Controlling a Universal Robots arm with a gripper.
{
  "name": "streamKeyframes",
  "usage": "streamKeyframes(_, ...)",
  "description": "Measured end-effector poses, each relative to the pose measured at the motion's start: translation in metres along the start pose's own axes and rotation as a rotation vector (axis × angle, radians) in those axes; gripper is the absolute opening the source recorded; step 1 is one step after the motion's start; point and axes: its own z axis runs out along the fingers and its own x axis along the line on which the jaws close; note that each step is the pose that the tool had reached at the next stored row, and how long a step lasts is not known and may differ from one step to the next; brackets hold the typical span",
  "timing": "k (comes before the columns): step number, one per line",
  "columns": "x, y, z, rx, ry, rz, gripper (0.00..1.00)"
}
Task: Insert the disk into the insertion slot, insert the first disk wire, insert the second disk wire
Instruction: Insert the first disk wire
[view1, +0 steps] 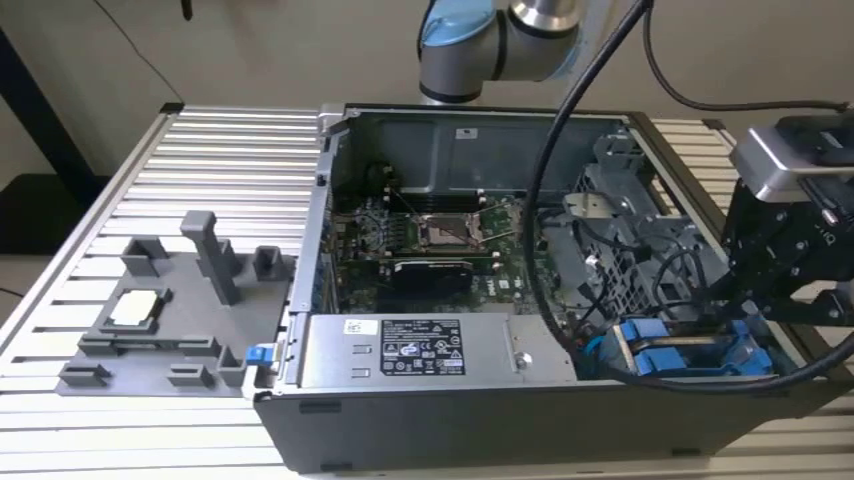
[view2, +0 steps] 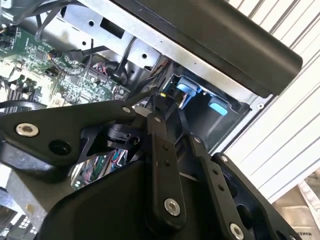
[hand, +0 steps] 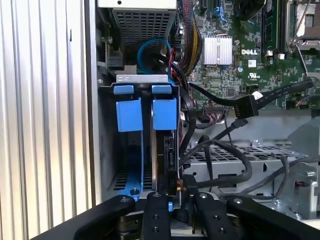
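Observation:
The disk (hand: 167, 150) stands edge-on in its blue carrier frame (hand: 164, 114) inside the insertion slot (hand: 106, 150), the dark grey bay at the case's corner. In the exterior view the blue carrier (view1: 694, 358) shows in the slot (view1: 601, 352) at the case's front, on the exterior view's right. My gripper (hand: 181, 196) hangs just over the disk's rear edge, shut on a black disk wire plug (hand: 181, 186). In the second wrist view the gripper (view2: 167, 112) pinches that plug (view2: 163, 101) next to the blue tabs (view2: 185, 90). A second black wire with a wide plug (hand: 245, 106) hangs loose beside the bay.
The motherboard (view1: 427, 235) fills the middle of the case. A grey labelled power-supply box (view1: 420, 352) lies along the front wall. A perforated cage (hand: 235, 152) and black cable bundles (hand: 220, 172) crowd the space beside the bay. A grey fixture (view1: 174, 310) rests on the slatted table.

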Motion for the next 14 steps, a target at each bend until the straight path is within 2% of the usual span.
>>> streamKeyframes(8,-0.0031,0.0003,-0.0335,0.0000,0.0001,0.000,0.27)
streamKeyframes(10,-0.0034,0.0003,-0.0373,0.0000,0.0000,0.000,0.27)
streamKeyframes(14,-0.0035,0.0003,-0.0376,0.0000,-0.0002,0.000,0.27)
